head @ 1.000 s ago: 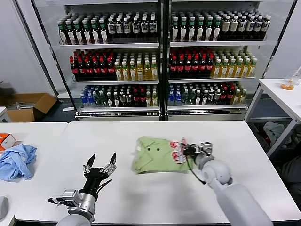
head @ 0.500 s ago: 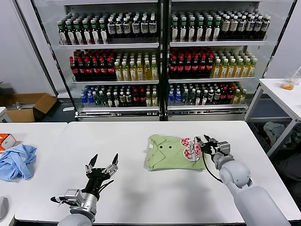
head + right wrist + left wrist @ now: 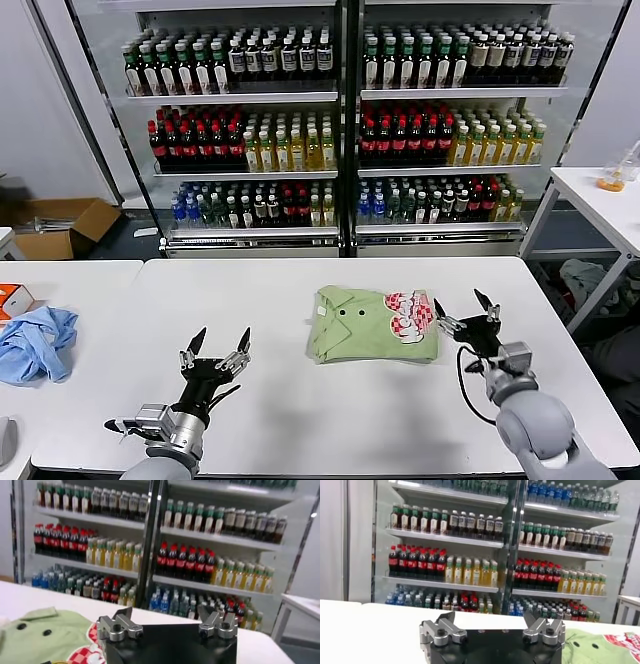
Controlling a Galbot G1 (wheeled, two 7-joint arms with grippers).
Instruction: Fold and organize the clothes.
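Observation:
The light green T-shirt (image 3: 373, 324) lies folded into a compact rectangle on the white table (image 3: 300, 400), right of centre, its red-and-white graphic at its right end and dark dots near its left. It also shows in the right wrist view (image 3: 45, 637) and at the edge of the left wrist view (image 3: 602, 647). My right gripper (image 3: 466, 308) is open and empty, just right of the shirt and clear of it. My left gripper (image 3: 218, 346) is open and empty over the table's front left, well away from the shirt.
A light blue garment (image 3: 35, 340) lies crumpled on the neighbouring table at far left, beside an orange box (image 3: 12, 298). Glass-fronted shelves of bottles (image 3: 340, 120) stand behind the table. Another white table (image 3: 600, 200) stands at the right.
My right gripper dragged the folded shirt to the right, then let go of it and drew back to the right, now open. The left arm has hardly moved.

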